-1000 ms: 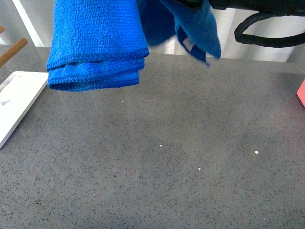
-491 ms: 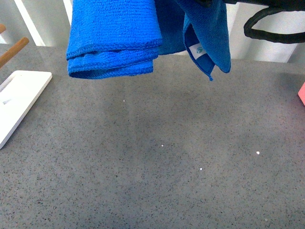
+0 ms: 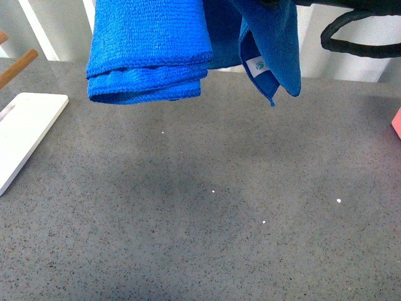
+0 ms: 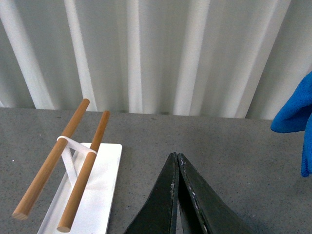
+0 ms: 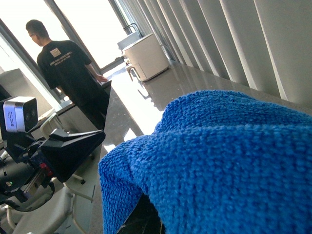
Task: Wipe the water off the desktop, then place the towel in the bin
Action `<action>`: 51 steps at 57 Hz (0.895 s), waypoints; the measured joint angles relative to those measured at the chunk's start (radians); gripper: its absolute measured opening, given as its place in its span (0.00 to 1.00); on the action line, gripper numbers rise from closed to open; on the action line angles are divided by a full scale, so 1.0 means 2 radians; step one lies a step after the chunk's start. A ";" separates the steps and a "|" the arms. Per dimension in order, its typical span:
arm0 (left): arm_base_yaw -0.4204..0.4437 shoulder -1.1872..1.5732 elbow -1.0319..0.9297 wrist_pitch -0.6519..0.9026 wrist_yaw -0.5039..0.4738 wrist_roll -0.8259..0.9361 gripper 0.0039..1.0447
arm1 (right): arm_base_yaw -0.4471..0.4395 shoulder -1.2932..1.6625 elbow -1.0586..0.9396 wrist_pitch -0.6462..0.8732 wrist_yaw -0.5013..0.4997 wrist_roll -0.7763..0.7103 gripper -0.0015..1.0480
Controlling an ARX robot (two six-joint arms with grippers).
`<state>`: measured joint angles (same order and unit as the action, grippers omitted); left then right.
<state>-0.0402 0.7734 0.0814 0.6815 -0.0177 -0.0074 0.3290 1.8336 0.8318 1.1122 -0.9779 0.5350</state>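
The blue towel [image 3: 150, 50] hangs folded at the top of the front view, above the speckled grey desktop [image 3: 207, 207]; its white label [image 3: 257, 65] shows on a drooping corner. My right gripper is shut on the towel; in the right wrist view the towel [image 5: 219, 161] covers the jaws, which are hidden. An edge of the towel [image 4: 297, 117] shows in the left wrist view. My left gripper [image 4: 176, 158] is shut and empty, low over the desktop [image 4: 229, 141]. No bin is in view.
A white tray [image 3: 25, 135] carrying a rack of wooden rods [image 4: 73, 156] sits at the desktop's left. A pink object [image 3: 396, 122] is at the right edge. Black cable [image 3: 357, 44] loops at the top right. White vertical slats stand behind the desk.
The towel has shifted right and slightly upward over the last second, and its drooping corner turned to show the label. In the last half second it barely moved.
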 joint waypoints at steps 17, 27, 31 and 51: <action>0.019 -0.086 -0.029 -0.047 0.008 0.000 0.03 | -0.002 -0.001 -0.002 -0.006 0.002 -0.004 0.06; 0.019 -0.140 -0.030 -0.095 0.009 0.000 0.03 | -0.005 -0.001 -0.002 -0.009 0.004 -0.006 0.06; 0.019 -0.158 -0.030 -0.113 0.009 0.000 0.03 | -0.005 -0.001 -0.003 -0.010 0.004 -0.007 0.06; 0.019 -0.245 -0.030 -0.198 0.009 0.000 0.03 | -0.005 -0.001 -0.003 -0.022 0.009 -0.012 0.06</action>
<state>-0.0025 0.2825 0.0223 0.2855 -0.0006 -0.0074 0.3183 1.8313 0.8249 1.0691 -0.9607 0.5114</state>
